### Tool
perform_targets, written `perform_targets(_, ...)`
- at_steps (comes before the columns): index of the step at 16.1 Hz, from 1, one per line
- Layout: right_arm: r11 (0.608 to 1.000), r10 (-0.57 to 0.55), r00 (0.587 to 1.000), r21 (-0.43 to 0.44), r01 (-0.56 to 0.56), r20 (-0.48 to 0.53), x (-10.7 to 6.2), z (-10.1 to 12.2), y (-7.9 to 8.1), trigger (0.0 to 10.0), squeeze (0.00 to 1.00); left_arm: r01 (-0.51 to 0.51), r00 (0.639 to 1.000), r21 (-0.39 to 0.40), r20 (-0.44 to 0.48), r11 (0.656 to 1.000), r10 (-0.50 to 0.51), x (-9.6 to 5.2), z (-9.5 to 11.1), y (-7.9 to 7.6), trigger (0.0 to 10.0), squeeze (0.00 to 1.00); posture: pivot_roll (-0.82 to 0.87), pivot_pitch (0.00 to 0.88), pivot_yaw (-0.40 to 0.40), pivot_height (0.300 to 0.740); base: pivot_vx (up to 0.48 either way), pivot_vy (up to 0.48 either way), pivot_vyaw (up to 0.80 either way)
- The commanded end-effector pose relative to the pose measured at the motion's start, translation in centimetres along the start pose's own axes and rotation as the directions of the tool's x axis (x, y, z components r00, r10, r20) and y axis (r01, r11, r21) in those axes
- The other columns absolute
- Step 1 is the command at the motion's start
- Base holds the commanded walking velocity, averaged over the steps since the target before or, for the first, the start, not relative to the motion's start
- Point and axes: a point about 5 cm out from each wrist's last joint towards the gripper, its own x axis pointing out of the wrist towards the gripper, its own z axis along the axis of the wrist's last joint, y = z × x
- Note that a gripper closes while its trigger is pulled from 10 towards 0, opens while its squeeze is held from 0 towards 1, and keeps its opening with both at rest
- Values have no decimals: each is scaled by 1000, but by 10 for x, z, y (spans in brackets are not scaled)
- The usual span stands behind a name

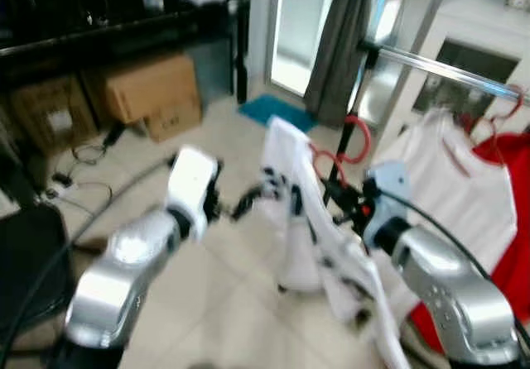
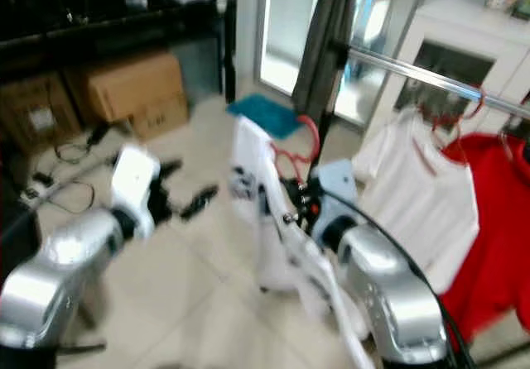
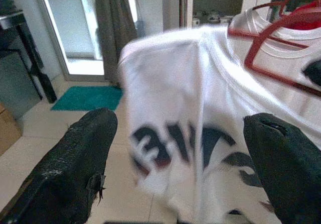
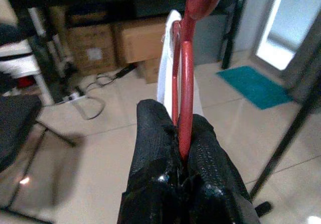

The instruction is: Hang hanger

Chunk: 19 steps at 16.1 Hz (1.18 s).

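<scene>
The right hand (image 4: 179, 148) is pinched tight on the red hanger (image 4: 184, 83), its two black fingers (image 4: 155, 138) pressed against the wire just below the hook, and the white printed T-shirt (image 1: 302, 212) on that hanger droops toward the tiled floor (image 1: 224, 303). The hanger sits in the middle of the scene, near and to the left of the silver clothes rail (image 1: 451, 71), whose free left end stops at a dark upright pole (image 2: 325, 112). Further right along the rail hang a white shirt (image 1: 464, 187) and a red garment (image 1: 517, 212), close beside each other, on red hangers. The left hand (image 1: 248, 201) is spread wide, just left of the held shirt and facing it; whether it touches the cloth cannot be told. Bare floor lies open between the arms and toward the far doorway, where a teal mat (image 1: 277, 110) lies. Far left, cardboard boxes (image 1: 153, 92) stand closed under a dark shelf (image 1: 124, 26), with cables (image 1: 79, 179) trailing on the floor beside them.
</scene>
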Motion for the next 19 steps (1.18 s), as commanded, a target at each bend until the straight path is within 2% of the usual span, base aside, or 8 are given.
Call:
perform_targets(1,996,80,995,-37,-78,60,-1,19,8,0,0,-20,999,-3,-37,1000,20,11,-4,2,10000,1000,-134,0,-35,740,0,0,0)
perform_targets(2,995,96,993,-44,-94,63,-2,21,10,0,0,-28,999,-1,-45,1000,28,13,-5,3,10000,992,-138,0,-30,740,0,0,0)
perform_targets(3,993,109,992,-48,-106,68,-2,22,11,0,0,-17,999,-16,-44,1000,17,15,-6,2,10000,208,-141,0,-26,740,0,0,0)
perform_targets(4,990,131,989,-56,-127,73,-3,22,13,0,0,1,1000,-38,-28,999,-2,17,-4,2,10000,0,-143,0,-26,740,0,0,0)
perform_targets(10,981,182,978,-88,-173,106,-3,35,21,0,0,94,993,24,75,995,-96,30,14,-3,8980,0,-155,0,-21,740,0,0,0)
perform_targets(11,979,190,976,-91,-180,110,-2,36,22,0,0,93,993,23,78,995,-94,32,14,-2,4863,0,-151,0,-22,740,0,0,0)
perform_targets(13,970,236,965,-93,-226,118,-3,37,25,0,0,92,992,14,89,996,-93,35,13,0,0,0,-138,0,-27,740,0,0,0)
perform_targets(19,959,279,951,-97,-268,136,-2,41,25,0,0,98,987,-4,129,995,-97,41,14,6,0,0,-147,0,-27,740,0,0,0)
